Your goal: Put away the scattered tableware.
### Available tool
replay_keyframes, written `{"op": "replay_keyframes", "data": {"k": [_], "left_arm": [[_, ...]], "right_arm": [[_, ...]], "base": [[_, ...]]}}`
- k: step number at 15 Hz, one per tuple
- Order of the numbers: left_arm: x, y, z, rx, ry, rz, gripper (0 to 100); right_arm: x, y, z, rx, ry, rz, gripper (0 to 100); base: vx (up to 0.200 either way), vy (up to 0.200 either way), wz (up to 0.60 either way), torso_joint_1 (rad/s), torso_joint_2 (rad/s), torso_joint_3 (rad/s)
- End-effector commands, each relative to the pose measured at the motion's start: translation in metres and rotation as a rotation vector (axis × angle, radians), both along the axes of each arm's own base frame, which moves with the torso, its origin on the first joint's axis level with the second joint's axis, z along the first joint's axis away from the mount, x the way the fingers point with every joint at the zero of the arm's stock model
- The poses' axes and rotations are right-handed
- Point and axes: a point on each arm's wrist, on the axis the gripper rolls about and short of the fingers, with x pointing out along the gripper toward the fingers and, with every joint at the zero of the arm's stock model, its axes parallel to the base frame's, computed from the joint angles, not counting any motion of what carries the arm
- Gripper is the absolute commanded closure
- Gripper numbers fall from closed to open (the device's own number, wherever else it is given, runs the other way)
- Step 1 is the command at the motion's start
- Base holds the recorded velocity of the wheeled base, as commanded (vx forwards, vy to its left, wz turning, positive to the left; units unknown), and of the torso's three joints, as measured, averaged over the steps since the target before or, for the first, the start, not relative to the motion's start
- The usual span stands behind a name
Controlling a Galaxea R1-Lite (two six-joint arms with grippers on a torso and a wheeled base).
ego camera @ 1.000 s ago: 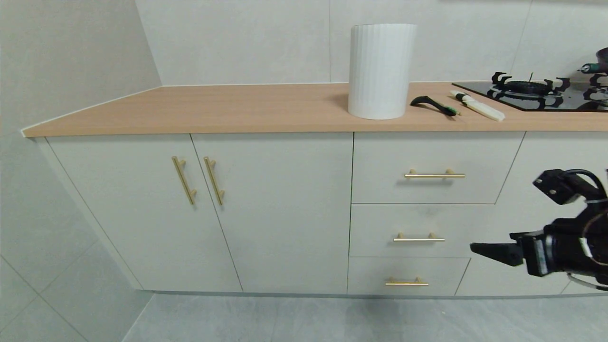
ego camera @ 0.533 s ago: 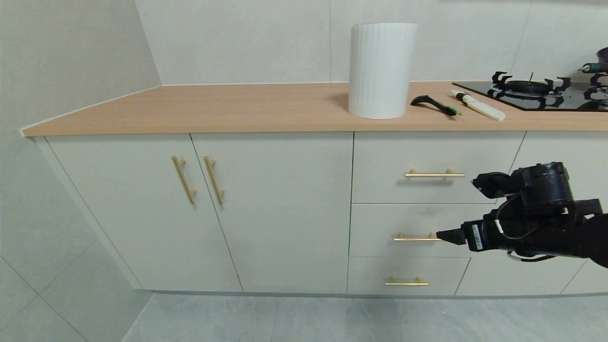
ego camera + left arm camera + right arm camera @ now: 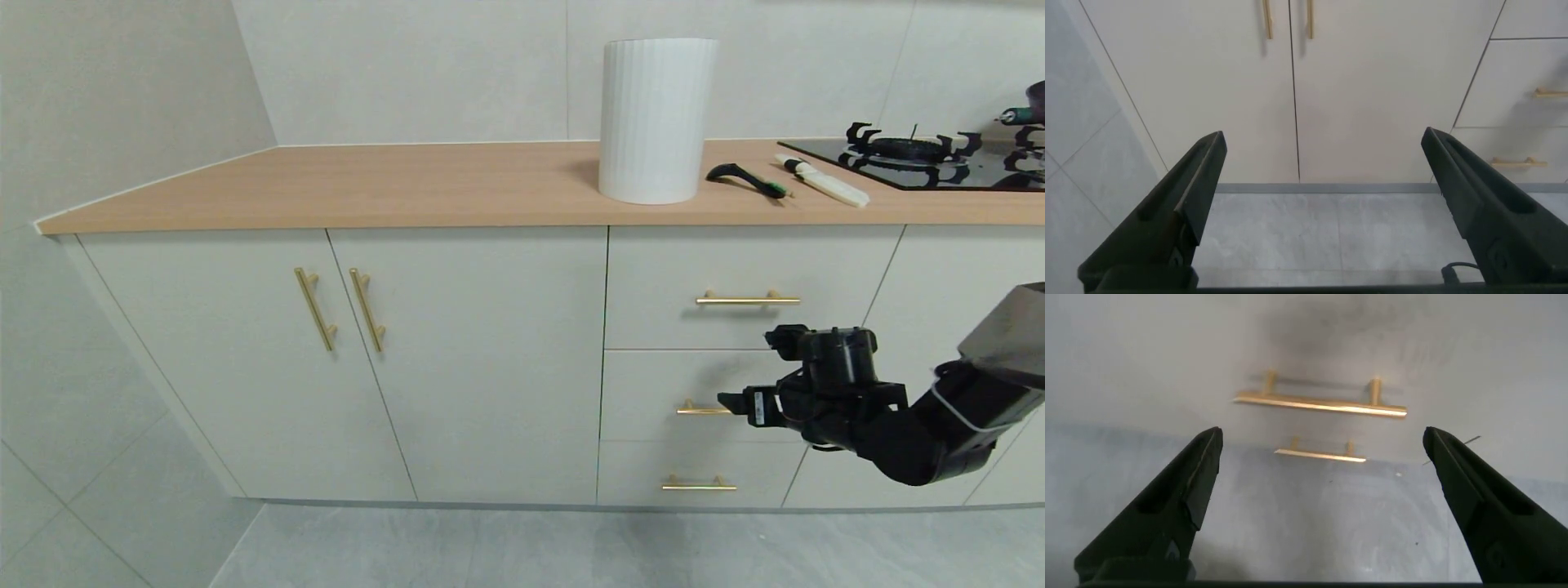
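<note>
Print on the right gripper's [image 3: 729,400] small white label is too small to read. Its arm is tilted down, fingers spread, near the middle drawer handle [image 3: 702,411]. The left gripper [image 3: 1323,143] hangs low, fingers released. A black utensil [image 3: 747,180] and a white utensil [image 3: 820,181] lie on the wooden bench [image 3: 408,184], between the ribbed canister [image 3: 657,122] and the hob [image 3: 922,159].

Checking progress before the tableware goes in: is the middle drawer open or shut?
Shut. The middle drawer lies flush with the top drawer and bottom drawer; the open right gripper is at its handle, not yet gripping.
</note>
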Motion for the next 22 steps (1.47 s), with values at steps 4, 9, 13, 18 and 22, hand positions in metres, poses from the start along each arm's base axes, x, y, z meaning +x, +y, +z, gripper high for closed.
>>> {"op": "replay_keyframes", "data": {"k": [4, 9, 13, 18, 22], "left_arm": [[0.000, 0.000, 0.000, 0.000, 0.000, 0.000, 0], [0.000, 0.000, 0.000, 0.000, 0.000, 0.000, 0], [0.000, 0.000, 0.000, 0.000, 0.000, 0.000, 0], [0.000, 0.000, 0.000, 0.000, 0.000, 0.000, 0], [0.000, 0.000, 0.000, 0.000, 0.000, 0.000, 0]], "right_arm": [[0.026, 0.005, -0.045, 0.019, 0.028, -0.061, 0], [0.039, 0.005, -0.058, 0.032, 0.022, -0.118, 0], [0.047, 0.005, -0.068, 0.019, 0.019, -0.151, 0], [0.055, 0.002, -0.080, 0.002, 0.021, -0.188, 0], [0.054, 0.002, -0.088, -0.007, 0.045, -0.186, 0]], "base": [[0.000, 0.000, 0.00, 0.000, 0.00, 0.000], [0.000, 0.000, 0.00, 0.000, 0.00, 0.000], [0.000, 0.000, 0.00, 0.000, 0.00, 0.000], [0.000, 0.000, 0.00, 0.000, 0.00, 0.000], [0.000, 0.000, 0.00, 0.000, 0.00, 0.000]]}}
